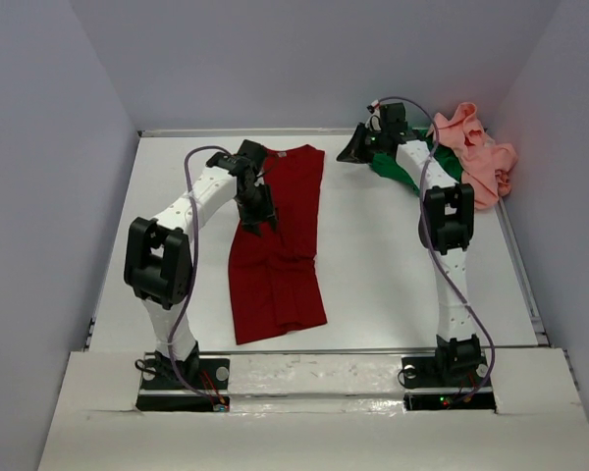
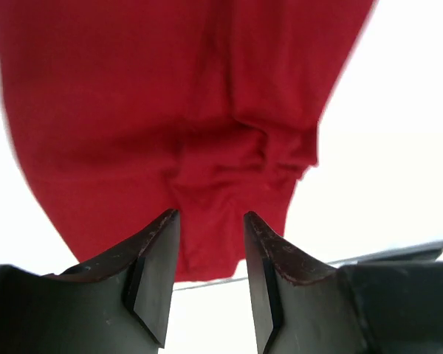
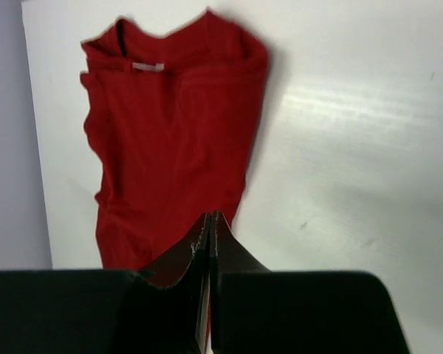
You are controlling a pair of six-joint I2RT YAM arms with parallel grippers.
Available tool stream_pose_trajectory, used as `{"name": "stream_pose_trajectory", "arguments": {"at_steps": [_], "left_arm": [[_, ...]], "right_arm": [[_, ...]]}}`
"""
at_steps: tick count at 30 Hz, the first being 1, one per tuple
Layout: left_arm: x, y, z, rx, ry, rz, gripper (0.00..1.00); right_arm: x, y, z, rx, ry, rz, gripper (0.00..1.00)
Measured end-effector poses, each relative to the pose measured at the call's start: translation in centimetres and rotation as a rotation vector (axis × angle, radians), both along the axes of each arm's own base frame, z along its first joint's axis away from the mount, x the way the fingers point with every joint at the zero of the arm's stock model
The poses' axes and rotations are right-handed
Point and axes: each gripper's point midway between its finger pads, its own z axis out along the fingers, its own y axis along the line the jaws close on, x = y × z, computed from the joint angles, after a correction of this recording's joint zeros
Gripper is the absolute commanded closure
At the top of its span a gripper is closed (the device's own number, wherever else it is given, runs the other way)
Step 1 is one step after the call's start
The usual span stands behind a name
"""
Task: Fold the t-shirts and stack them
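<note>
The dark red t-shirt [image 1: 285, 265] lies as a long strip left of centre. The left gripper [image 2: 210, 217] is half-open over it, seemingly empty, and the right gripper [image 3: 210, 217] is pinched shut. Pinch both layers squarely before folding.

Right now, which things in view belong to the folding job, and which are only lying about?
Belong to the job:
dark red t-shirt
green t-shirt
salmon pink t-shirt

Not part of it:
white table
purple cables on the arms
No loose clutter shows.
</note>
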Motion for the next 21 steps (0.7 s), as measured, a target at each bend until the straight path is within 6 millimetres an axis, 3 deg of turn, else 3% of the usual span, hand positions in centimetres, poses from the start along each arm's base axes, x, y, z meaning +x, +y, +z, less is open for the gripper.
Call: {"name": "stream_pose_trajectory", "arguments": {"at_steps": [4,6,7,10,12,13,16,21], "left_arm": [[2.2,3.0,-1.4,0.002,-0.023,0.075,0.5],[3.6,4.3,-2.1,-0.001,-0.043,0.11,0.5],[4.0,4.6,-2.3,-0.002,-0.049,0.12,0.5],[6.1,5.5,-3.6,-0.02,-0.076,0.141,0.5],[7.2,6.0,-4.8,-0.026,-0.079,0.146,0.5],[7.8,6.3,-5.7,-0.029,-0.077,0.143,0.5],[9.0,6.3,-7.4,-0.038,-0.079,0.117,0.5],[10.4,5.5,-8.4,-0.07,-0.102,0.069,0.51]], "right_arm": [[-3.5,0.7,-0.4,0.012,0.083,0.034,0.94],[-5.6,1.3,-0.5,0.015,0.119,0.058,0.79],[-6.9,1.8,-0.4,0.019,0.14,0.073,0.62],[-10.0,3.6,-0.1,0.026,0.169,0.131,0.5],[-12.1,4.8,0.0,0.032,0.19,0.172,0.55],[-12.9,5.3,-0.1,0.034,0.202,0.188,0.68],[-15.3,6.9,-0.6,0.041,0.241,0.234,0.88],[-17.3,7.9,-2.2,0.035,0.299,0.259,0.99]]}}
